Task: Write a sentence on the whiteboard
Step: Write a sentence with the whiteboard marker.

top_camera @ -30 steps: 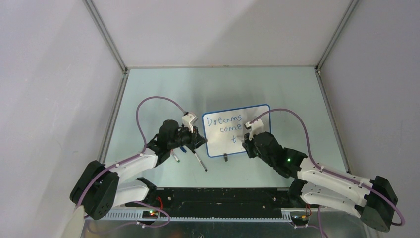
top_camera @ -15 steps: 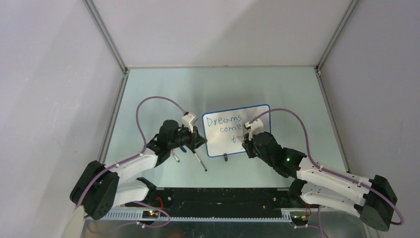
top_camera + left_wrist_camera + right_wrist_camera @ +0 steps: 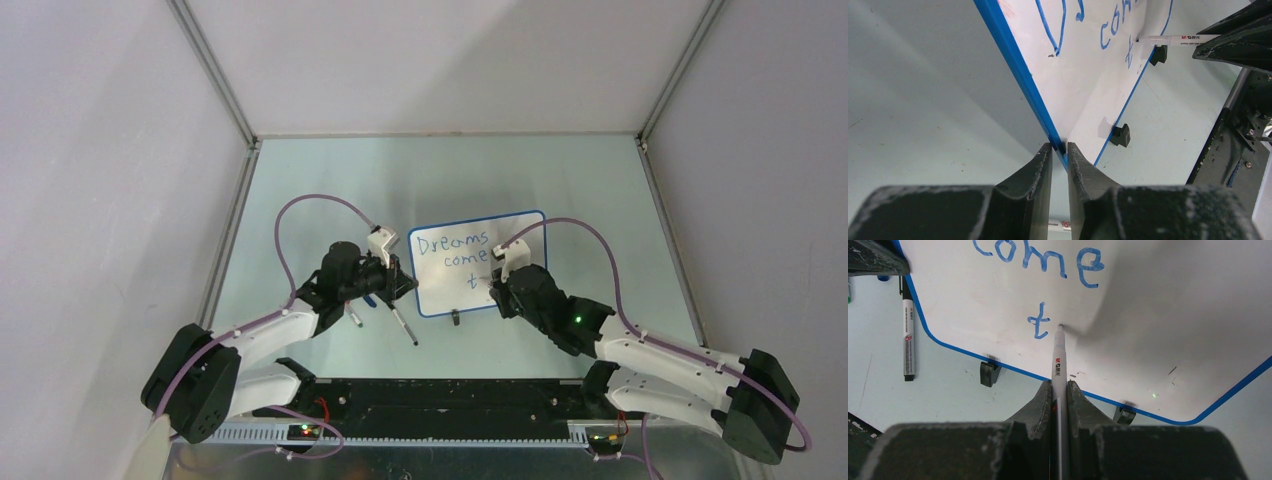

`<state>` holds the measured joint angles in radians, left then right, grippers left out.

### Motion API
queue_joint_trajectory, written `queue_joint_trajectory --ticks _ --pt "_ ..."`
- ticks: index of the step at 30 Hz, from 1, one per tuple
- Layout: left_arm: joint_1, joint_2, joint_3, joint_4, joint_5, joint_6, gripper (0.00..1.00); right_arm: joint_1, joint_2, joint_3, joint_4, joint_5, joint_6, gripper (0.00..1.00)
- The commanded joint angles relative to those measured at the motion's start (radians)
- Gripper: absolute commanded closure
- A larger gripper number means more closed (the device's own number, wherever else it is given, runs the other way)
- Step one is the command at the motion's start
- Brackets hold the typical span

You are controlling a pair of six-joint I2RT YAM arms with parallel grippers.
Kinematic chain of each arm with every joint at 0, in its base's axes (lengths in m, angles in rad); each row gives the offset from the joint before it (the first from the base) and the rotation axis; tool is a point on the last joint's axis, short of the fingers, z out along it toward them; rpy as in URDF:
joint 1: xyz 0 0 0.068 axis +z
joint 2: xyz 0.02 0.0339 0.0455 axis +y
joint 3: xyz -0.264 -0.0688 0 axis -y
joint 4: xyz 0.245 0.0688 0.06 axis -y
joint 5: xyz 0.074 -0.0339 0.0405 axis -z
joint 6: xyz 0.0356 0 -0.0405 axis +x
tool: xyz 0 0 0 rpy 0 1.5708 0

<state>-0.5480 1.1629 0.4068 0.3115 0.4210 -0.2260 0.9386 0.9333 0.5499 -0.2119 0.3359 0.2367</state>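
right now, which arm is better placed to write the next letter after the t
Right. The right fingers grip the marker, tip at the board just beside the "t". The left fingers are clamped on the board's blue rim, holding it.

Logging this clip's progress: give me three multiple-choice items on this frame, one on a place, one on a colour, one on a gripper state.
1. Where is the tip of the marker held by the right gripper?
A on the table; B on the whiteboard, just right of the "t"; C in the air.
2. What colour is the writing?
A red; B black; C blue.
3. The left gripper is:
A shut on the whiteboard's rim; B open; C holding a marker.

Answers: B, the tip rests on the board beside the "t"; C, the letters are blue; A, its fingers pinch the blue edge.
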Motion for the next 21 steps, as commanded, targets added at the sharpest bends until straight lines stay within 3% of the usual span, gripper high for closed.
queue_joint_trajectory --ticks 1,21 --pt "-0.005 -0.009 0.023 0.021 0.006 0.022 0.77 -0.007 0.009 0.018 0.022 0.013 0.017 1.00" --pt "-0.005 -0.009 0.022 0.020 0.006 0.024 0.77 -0.022 0.033 0.055 0.019 0.010 0.006 1.00"
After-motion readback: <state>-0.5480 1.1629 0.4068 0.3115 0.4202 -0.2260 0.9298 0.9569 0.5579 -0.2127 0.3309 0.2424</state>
